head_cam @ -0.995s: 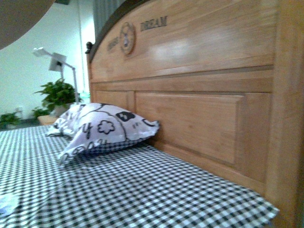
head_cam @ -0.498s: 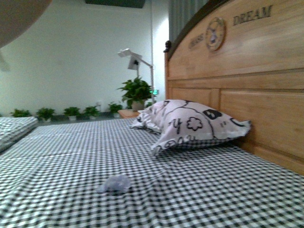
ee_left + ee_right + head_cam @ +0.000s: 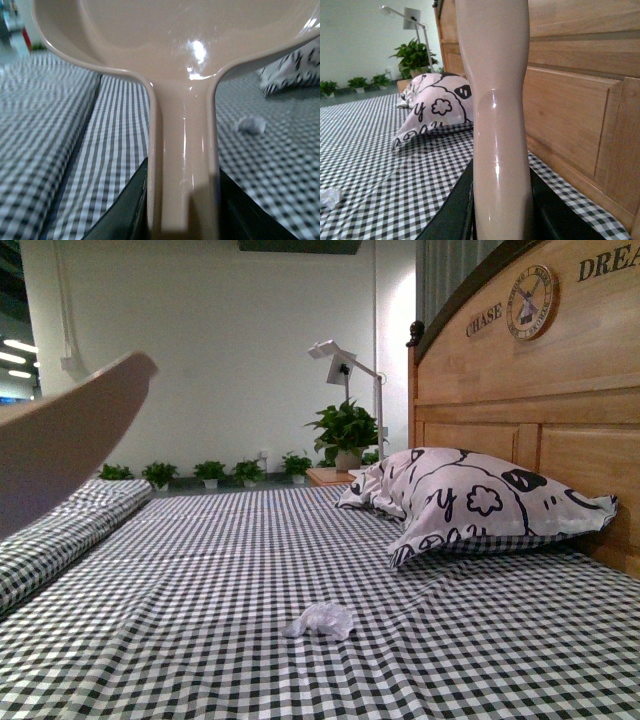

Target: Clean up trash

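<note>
- Bedroom: white wall (image 3: 220, 360) at back, potted plants (image 3: 345, 430) along it, checked sheet of the bed (image 3: 200, 570) filling the foreground.
- Where's the trash?
- I see the trash (image 3: 320, 621) as a small crumpled white wad on the sheet, toward the bed's near side, abt mid-width. It's well apart from the pillow (image 3: 480, 502) lying against the headboard (image 3: 560, 390). Nothing touches it.
- Grippers?
- On the left gripper (image 3: 182, 200) the jaws are clamped either side of the dustpan (image 3: 185, 50) handle, pan raised off the sheet. On the right gripper (image 3: 500, 200) the jaws are closed tight on a pinkish tool handle (image 3: 497, 100). Its working end is out of frame, prob. a brush, can't confirm.
- Step?
- I'd call it approach: tools in hand, wad in sight, no sweeping done yet. Next I reckon I need the pan lip down flat on the sheet just beside the wad, then the rt tool on its far side to push it in. Soft sheet, light wad, so a gentle stroke.
- Any text?
- Headboard reads "CHASE", then a round windmill emblem (image 3: 532, 302), then "DREA", cut off at frame edge. Emblem's small print is too fine to read. No other labels.
</note>
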Controlling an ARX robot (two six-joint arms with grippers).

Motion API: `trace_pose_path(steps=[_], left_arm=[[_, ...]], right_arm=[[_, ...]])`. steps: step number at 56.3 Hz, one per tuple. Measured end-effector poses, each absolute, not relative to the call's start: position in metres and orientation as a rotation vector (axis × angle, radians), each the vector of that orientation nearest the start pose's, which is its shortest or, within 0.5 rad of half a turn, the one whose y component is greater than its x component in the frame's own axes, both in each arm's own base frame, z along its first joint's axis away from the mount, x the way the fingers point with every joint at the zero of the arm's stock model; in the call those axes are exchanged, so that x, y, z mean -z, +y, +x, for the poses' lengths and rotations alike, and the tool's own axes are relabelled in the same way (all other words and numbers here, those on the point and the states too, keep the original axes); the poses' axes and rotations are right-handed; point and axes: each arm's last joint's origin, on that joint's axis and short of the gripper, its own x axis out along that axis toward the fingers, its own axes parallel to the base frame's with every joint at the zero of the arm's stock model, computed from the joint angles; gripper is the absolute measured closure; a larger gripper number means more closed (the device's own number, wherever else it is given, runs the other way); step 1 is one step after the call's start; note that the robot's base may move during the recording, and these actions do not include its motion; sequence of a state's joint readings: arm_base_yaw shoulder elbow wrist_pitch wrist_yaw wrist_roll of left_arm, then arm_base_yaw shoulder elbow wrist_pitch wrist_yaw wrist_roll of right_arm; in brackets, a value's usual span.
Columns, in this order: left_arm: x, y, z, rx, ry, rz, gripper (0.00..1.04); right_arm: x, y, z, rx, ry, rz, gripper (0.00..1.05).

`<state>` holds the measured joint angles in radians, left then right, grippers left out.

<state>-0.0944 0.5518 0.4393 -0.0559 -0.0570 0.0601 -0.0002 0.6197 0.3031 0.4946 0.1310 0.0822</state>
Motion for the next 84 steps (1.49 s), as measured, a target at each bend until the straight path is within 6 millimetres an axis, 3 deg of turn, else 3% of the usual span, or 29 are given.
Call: trace_pose_path(steps=[10,18,26,44,64,84], left_arm=[[-0.270,0.009,0.185,0.162,0.216,0.254,0.77],[-0.254,0.015,0.217,0.322,0.345,0.438,0.77],[-0.235,0.015,0.241,0.443,0.453,0.575,0.77],[-0.230,0.001,0.294,0.567,0.431,0.681,0.77],[-0.202,0.010,0.321,0.611,0.545,0.611,0.77],[-0.182,0.014,0.330,0.621,0.593,0.591,0.77]], right_arm=[[-0.255,-0.004,0.151,0.120,-0.185,0.093,0.84],[-0.255,-0.004,0.151,0.119,-0.185,0.093,0.84],[-0.255,-0.004,0.151,0.120,-0.185,0.093,0.84],[-0.255,-0.004,0.151,0.119,-0.185,0.093,0.84],[-0.255,-0.004,0.151,0.119,-0.185,0.093,0.84],[-0.255,-0.004,0.151,0.119,-0.185,0.093,0.84]])
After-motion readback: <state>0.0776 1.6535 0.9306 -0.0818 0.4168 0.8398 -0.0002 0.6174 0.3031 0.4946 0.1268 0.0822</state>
